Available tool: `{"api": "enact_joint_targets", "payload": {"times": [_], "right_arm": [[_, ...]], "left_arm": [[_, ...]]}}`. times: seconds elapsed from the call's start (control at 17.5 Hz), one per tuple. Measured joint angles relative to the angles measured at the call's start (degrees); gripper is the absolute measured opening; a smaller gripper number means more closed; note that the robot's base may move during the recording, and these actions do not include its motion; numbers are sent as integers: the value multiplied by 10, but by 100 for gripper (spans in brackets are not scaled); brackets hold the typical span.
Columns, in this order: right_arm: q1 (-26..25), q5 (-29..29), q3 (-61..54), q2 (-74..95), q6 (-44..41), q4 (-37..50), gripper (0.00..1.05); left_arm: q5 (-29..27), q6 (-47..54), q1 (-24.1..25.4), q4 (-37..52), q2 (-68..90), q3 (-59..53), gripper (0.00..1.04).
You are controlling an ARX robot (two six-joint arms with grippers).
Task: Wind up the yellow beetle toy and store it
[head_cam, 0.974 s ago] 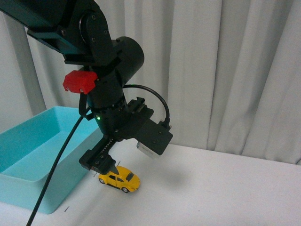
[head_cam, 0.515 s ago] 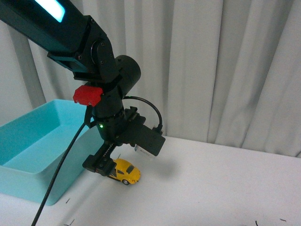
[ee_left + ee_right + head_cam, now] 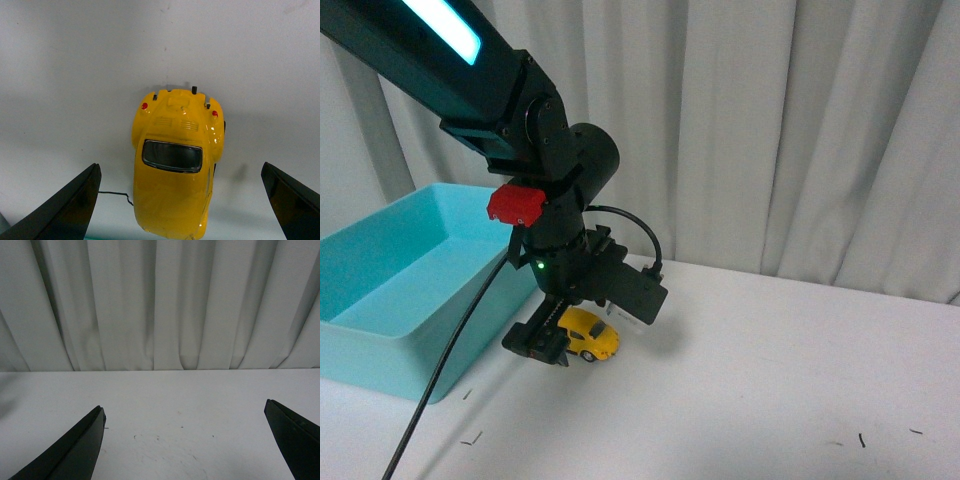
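Between the two dark fingers of the left gripper [image 3: 179, 165] sits the yellow toy car [image 3: 592, 338]. The fingers stand wide apart, one on each side of the car body, and they do not touch it, so this gripper holds nothing yet. The car rests on its wheels on the white table [image 3: 770, 390], near the blue bin [image 3: 380, 345] and outside of it. In the left wrist view, its end with the two small red lights points away from the camera.

I judge the step in hand to be the grasp before the lift. To do it well, the gripper should stay centred over the car, come down low, and close on the smooth sides of the body, not on the tyres. The grip must be firm, because the glossy body may slip.

The right gripper [image 3: 184, 405] is also wide and empty, above bare table, facing the white curtain [image 3: 165, 300].

I count one car, one bin, two grippers.
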Motion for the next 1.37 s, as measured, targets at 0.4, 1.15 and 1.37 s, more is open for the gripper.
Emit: {"api": "enact_joint_targets", "payload": {"times": [0.4,1.15,1.37], "right_arm": [[0,0,0,0,0,0,98],[0,0,0,0,0,0,98],[0,0,0,0,0,0,98]], "left_arm": [[-1,-11,4,11,14,3,46],[119,-68,-23,-25,-134,59,40],[131,-250,62,-73,-191,129,40]]}}
